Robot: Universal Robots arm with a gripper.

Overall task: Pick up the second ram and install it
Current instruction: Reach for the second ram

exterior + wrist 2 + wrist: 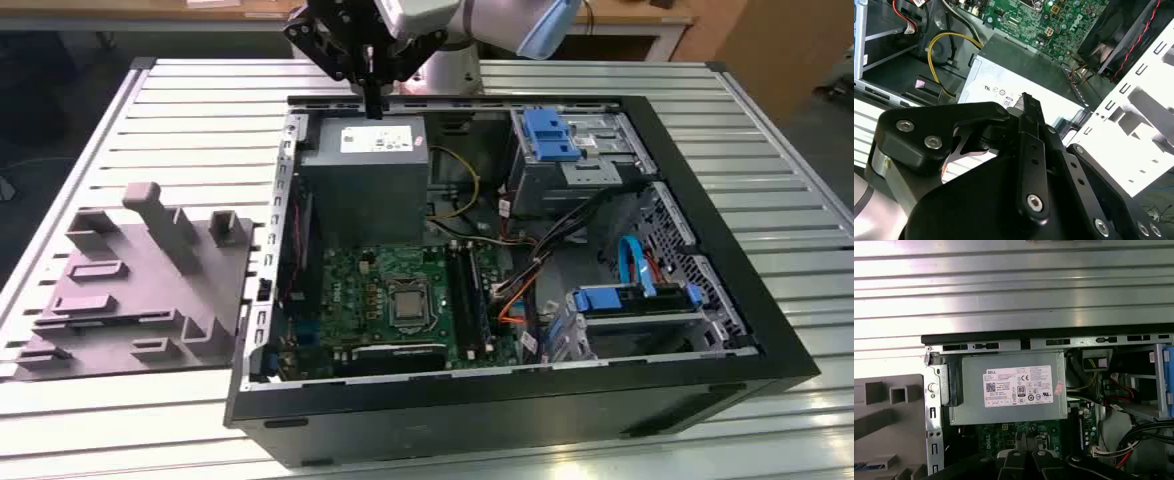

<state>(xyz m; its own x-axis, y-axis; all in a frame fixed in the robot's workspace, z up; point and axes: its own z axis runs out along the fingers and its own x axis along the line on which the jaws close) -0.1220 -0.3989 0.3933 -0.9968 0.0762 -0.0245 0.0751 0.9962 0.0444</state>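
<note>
My gripper (374,103) hangs over the far edge of the open computer case (694,385), just above the grey power supply (363,150). Its fingers (1028,102) are shut together with nothing between them, and the tips (1025,438) point down toward the power supply. The long dark memory slots (467,285) run beside the processor socket (404,303). A short bluish strip (864,466) lies on the grey moulded tray (134,290) at the picture's edge. It may be the second ram, but I cannot tell.
The tray sits on the slatted metal table (747,130) at the exterior view's left of the case. Blue drive brackets (550,135) and a drive cage (627,300) fill the case's other side, with loose yellow (461,185) and orange cables (514,300) between.
</note>
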